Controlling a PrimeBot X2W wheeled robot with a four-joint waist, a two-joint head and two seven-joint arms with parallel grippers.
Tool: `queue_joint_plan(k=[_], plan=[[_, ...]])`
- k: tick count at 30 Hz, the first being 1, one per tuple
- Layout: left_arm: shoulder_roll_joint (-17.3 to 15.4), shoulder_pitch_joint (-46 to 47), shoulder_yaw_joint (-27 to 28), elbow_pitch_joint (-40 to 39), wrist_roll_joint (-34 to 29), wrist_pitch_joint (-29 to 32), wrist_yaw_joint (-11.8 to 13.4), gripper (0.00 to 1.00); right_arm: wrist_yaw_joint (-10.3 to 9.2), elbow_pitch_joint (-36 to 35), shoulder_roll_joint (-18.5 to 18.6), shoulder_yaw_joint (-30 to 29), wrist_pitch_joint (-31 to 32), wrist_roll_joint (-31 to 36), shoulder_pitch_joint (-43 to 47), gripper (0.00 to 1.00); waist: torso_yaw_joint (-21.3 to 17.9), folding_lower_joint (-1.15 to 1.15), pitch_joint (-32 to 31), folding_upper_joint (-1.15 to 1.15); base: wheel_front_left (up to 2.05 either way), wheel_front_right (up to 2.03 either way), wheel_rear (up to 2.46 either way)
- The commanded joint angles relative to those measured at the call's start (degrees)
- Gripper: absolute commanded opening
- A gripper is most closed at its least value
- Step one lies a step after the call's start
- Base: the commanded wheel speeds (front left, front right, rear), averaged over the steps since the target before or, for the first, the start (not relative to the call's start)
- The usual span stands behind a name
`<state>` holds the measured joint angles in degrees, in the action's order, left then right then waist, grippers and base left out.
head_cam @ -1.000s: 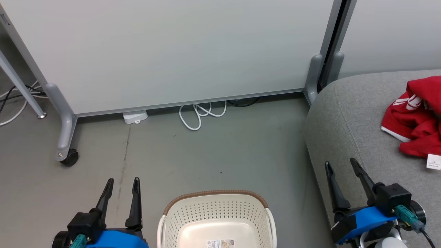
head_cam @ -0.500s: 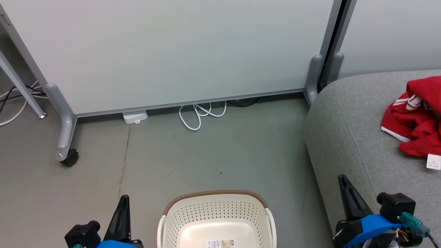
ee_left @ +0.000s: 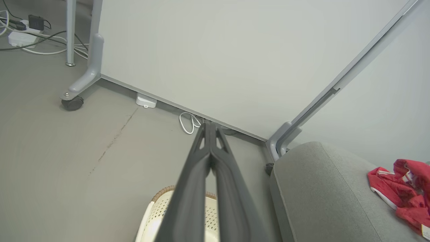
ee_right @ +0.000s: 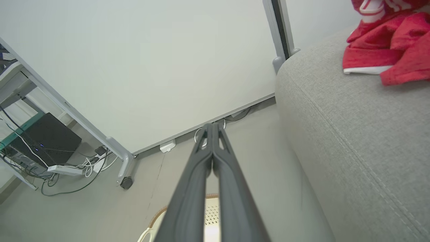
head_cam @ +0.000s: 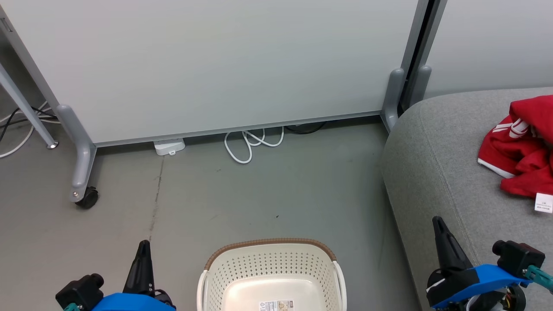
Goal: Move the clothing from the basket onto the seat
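Clothing (head_cam: 518,151) sits on the seat (head_cam: 432,164), 2 o'clock from the basket (head_cam: 270,242); my left end effector (head_cam: 143,247) and right end effector (head_cam: 439,224) both clenched.

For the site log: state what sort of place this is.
Probably an office or lab corner, not a home: a caster-mounted partition panel, loose white cable and a power strip on the bare grey floor, with a grey sofa seat beside.

Open floor (head_cam: 367,259) between basket (head_cam: 270,241) and seat (head_cam: 432,147)
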<state>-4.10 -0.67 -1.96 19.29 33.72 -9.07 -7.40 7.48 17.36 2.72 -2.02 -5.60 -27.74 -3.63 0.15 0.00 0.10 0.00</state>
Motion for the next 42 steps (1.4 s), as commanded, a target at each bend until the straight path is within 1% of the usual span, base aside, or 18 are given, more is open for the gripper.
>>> queue_joint_plan(k=[1,22,42], plan=[[-0.09,2.05,0.6,-1.09,1.59,0.4,-0.03,0.0,0.0,-1.1,0.13,-0.23,0.21,-1.85,-1.17,0.0,0.0,0.0,0.0,0.0,0.0,0.0,0.0],[0.27,3.61,2.93,-2.38,18.14,4.85,-0.05,0.0,0.01,-1.86,0.16,-1.49,3.68,-20.11,-1.79,0.0,-0.03,0.0,0.02,0.0,0.0,0.0,0.0],[0.54,4.85,4.75,-3.38,30.95,8.29,-0.08,0.0,0.02,-2.41,0.19,-2.49,6.41,-34.21,-2.22,0.0,-0.06,0.0,0.03,0.0,0.0,0.0,0.0]])
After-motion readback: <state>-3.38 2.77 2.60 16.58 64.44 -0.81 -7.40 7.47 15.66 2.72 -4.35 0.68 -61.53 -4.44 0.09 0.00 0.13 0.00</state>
